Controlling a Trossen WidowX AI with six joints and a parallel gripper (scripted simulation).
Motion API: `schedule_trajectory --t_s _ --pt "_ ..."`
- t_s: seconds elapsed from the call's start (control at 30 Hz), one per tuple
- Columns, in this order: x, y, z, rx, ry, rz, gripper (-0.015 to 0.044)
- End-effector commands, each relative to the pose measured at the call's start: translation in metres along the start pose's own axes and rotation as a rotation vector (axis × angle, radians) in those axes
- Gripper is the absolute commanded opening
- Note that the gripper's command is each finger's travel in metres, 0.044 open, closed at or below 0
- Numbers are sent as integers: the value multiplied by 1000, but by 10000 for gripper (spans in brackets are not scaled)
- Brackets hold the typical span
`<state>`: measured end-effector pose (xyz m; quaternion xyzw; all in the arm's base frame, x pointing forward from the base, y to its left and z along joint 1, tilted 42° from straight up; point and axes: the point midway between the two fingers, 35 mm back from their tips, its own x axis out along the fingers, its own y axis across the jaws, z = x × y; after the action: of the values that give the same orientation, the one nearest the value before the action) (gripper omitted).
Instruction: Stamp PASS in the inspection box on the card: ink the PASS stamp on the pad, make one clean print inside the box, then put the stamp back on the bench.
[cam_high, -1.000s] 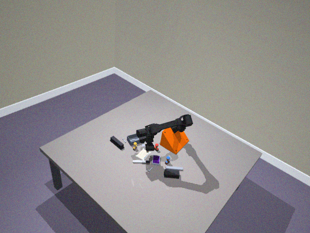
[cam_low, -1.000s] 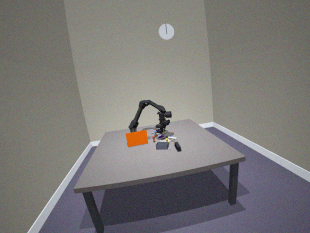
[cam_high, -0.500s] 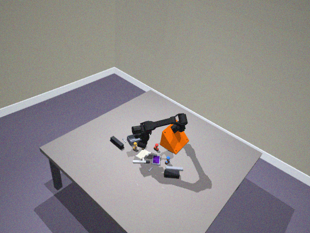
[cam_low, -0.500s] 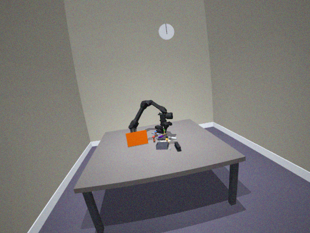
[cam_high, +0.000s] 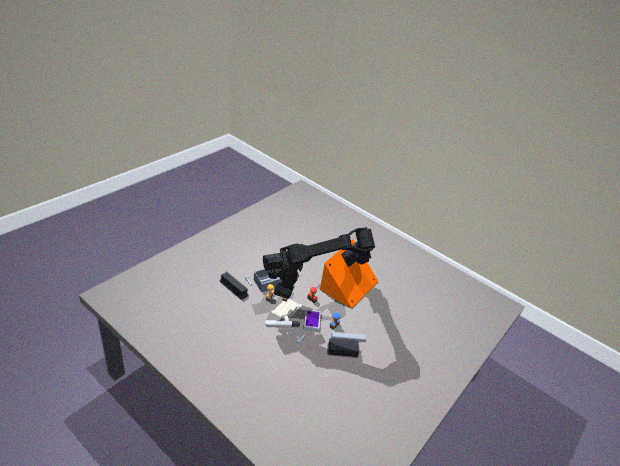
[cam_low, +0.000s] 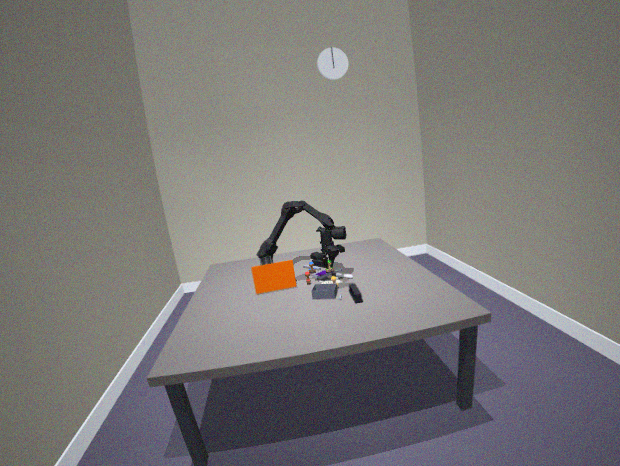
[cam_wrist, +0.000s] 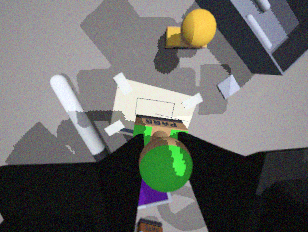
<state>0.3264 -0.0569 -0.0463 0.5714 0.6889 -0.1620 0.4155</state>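
Observation:
My gripper (cam_high: 284, 294) (cam_wrist: 160, 138) is shut on the green-knobbed stamp (cam_wrist: 166, 167) (cam_low: 329, 261). Raised mirrored lettering shows along the front of the stamp's base. The stamp is over the near edge of the cream card (cam_wrist: 125, 100) (cam_high: 284, 307), covering its lower part in the wrist view; its height above the card is hard to tell. The inspection box (cam_wrist: 155, 100) is a thin outline just beyond the stamp, and no print shows in its visible part. White tape pieces sit at the card's corners. The purple ink pad (cam_high: 312, 318) (cam_wrist: 151, 194) lies beside the card, partly hidden in the wrist view.
A yellow-knobbed stamp (cam_wrist: 199, 28) (cam_high: 270, 288) stands near an open grey tray (cam_low: 324, 291). A red-knobbed stamp (cam_high: 312, 290) and a blue-knobbed one (cam_high: 336, 317) stand nearer the orange wedge (cam_high: 340, 280). A white marker (cam_wrist: 75, 112) lies beside the card. Black blocks (cam_high: 233, 285) (cam_high: 343, 346) lie farther out.

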Motion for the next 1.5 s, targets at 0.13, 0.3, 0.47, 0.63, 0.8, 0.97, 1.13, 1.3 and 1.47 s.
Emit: schedule_trajectory --t_s 0.13,0.3,0.47,0.63,0.8,0.97,1.13,1.3,1.47 --pt "5 0 1 4 -2 0 0" --pt "8 0 1 4 -3 0 0" --pt "12 1 1 4 -3 0 0" --pt "15 1 1 4 -3 0 0" --pt "18 1 1 4 -3 0 0" --pt "22 1 1 3 -3 0 0" --pt "25 1 1 3 -4 0 0" --pt "28 1 1 3 -4 0 0" --pt "32 1 1 3 -4 0 0"
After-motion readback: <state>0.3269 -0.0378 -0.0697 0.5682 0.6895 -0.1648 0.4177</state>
